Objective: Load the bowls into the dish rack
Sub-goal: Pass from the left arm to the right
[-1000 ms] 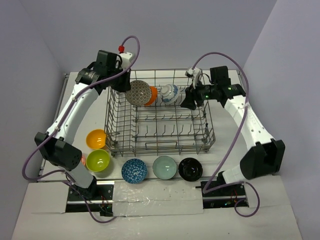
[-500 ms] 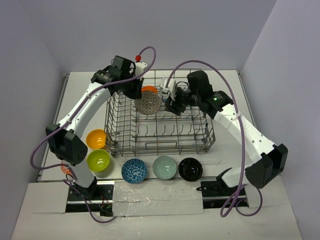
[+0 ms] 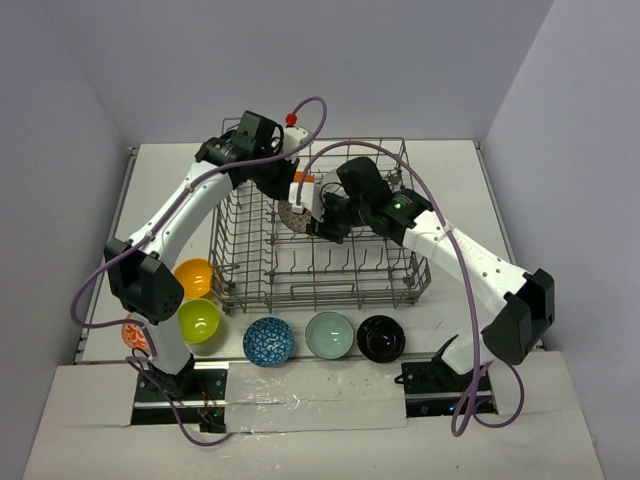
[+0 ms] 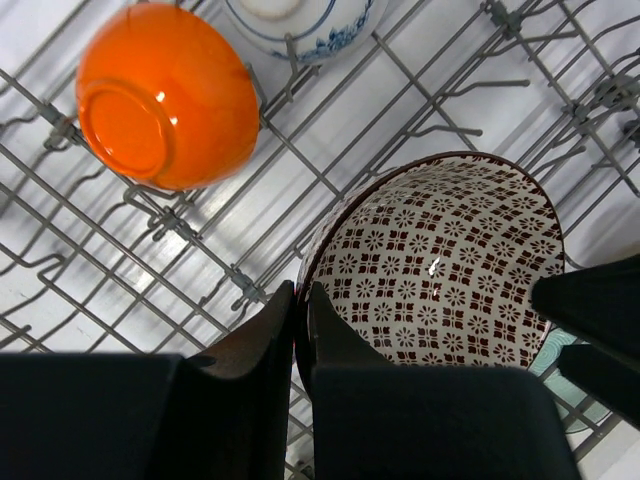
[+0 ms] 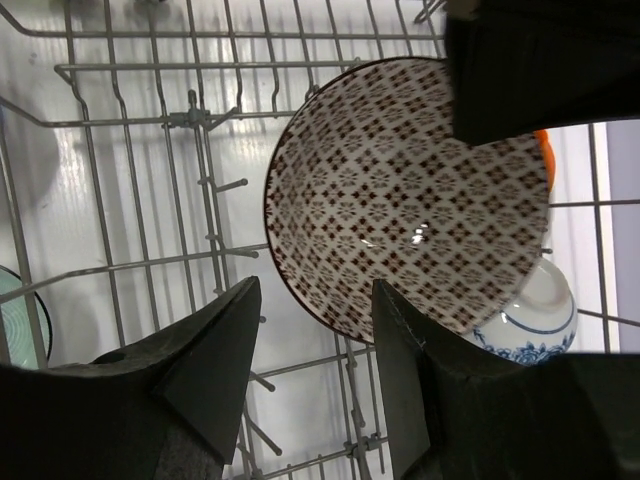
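overhead view of a white tabletop (image 3: 455,180) with a grey wire dish rack (image 3: 418,283) at its middle and two robot arms reaching over the rack's far half. the left fingers (image 4: 245,365) are pressed together on the rim of a red-and-white patterned bowl (image 4: 440,260), pinching it and holding it tilted on edge over the tines. the right fingers (image 5: 215,350) are spread apart, close to the same bowl's opposite edge; whether they touch it cannot be told. beside it in the rack, an orange bowl (image 4: 165,95) sits on its side next to a blue-and-white bowl (image 4: 300,25). along the rack's near side the tabletop carries a blue-patterned bowl (image 3: 268,341), a pale teal bowl (image 3: 329,334) and a black bowl (image 3: 380,338). at the rack's left are a yellow bowl (image 3: 193,277) and a lime green bowl (image 3: 197,320).
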Tool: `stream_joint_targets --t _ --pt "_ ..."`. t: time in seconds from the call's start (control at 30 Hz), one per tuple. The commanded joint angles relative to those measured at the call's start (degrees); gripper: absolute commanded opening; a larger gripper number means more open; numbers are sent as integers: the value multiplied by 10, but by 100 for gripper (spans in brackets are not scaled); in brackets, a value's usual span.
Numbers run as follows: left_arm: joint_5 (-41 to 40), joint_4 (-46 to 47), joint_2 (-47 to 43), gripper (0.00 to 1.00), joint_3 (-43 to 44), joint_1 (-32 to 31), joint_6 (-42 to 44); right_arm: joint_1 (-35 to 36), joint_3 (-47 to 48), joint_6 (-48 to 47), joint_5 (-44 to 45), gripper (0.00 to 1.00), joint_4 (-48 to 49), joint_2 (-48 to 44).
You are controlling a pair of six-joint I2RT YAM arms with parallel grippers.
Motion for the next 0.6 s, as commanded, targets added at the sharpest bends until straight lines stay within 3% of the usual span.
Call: stream_joint_targets --t 0.0,0.27,0.4,0.43,0.57 --pt "31 8 3 0 48 -6 11 11 -5 -10 15 56 28 5" --pt "31 -4 7 0 64 -15 15 19 -22 -5 18 55 40 15" --pt "28 -4 4 0 61 -18 15 20 -21 2 27 50 49 20" --pt "28 -4 4 0 60 -18 15 19 -19 5 33 41 52 22" --pt "26 -4 6 0 58 -21 16 22 -10 12 51 24 47 38"
